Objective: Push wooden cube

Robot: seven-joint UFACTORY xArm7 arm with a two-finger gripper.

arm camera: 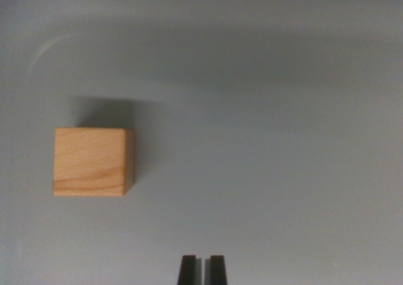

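One wooden cube on grey surface; one pincer, nearly closed.

— What's under me?
— A plain pale grey surface, matte, filling all I see.
— Any light?
— Soft, with a broad dark shadow band across the top and a faint curved mark at upper left, perhaps a scuff.

The wooden cube sits on the table, toward the wrist view's left.
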